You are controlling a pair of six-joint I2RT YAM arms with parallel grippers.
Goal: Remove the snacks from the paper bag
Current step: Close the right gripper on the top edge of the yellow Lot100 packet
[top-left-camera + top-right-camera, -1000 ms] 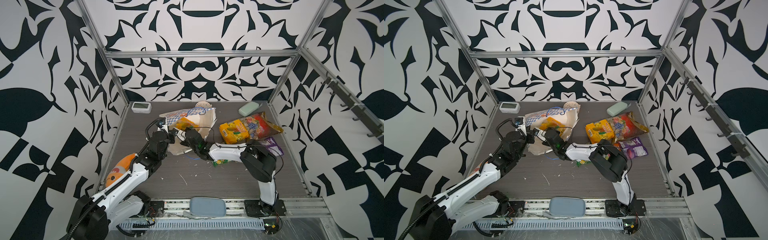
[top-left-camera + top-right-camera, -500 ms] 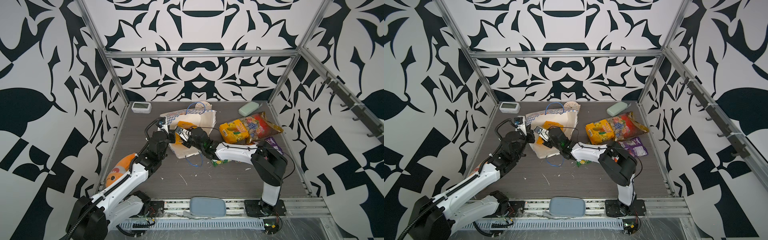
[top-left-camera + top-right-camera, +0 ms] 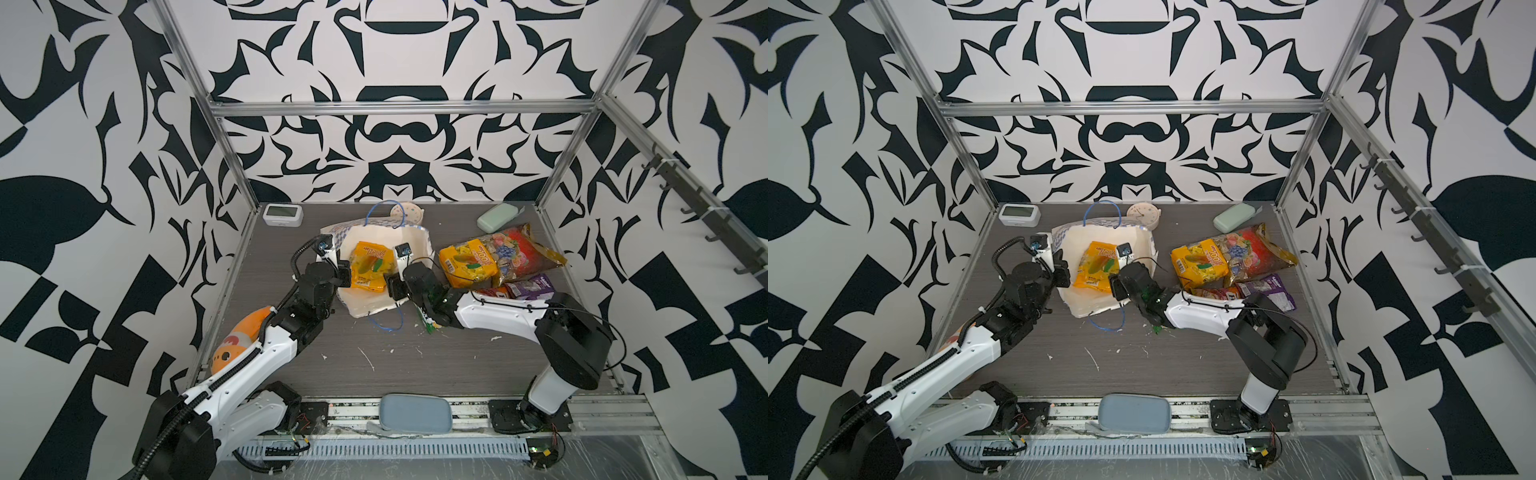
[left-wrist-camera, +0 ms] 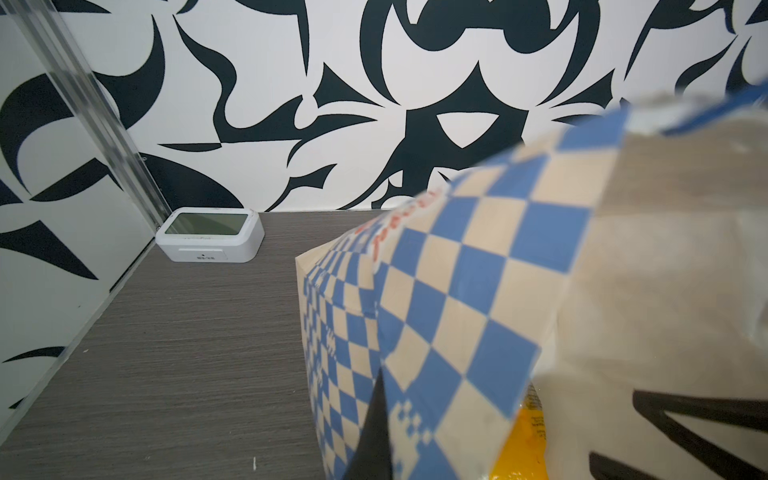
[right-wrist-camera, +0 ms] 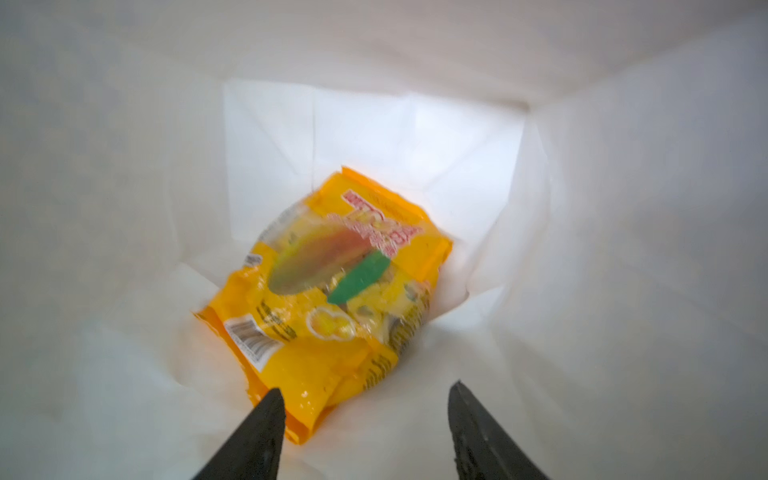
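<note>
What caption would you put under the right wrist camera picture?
Open right gripper hovers by a yellow-orange snack packet lying inside the paper bag.

Enclosure of black-and-white patterned wall panels (image 3: 395, 62) in aluminium framing (image 3: 399, 109), over a dark grey wood-grain tabletop (image 3: 457, 365) flecked with white scraps (image 3: 368, 359); a hook rail (image 3: 706, 214) lines one side wall.

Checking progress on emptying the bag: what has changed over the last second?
The right gripper has opened its jaws and now points into the cream-white paper bag with blue-checked band, whose mouth has spread wider. It grips nothing yet. Unchanged: the left gripper stays shut on the bag's rim, the yellow-orange plastic packet lies inside, the other packets lie at the right.
</note>
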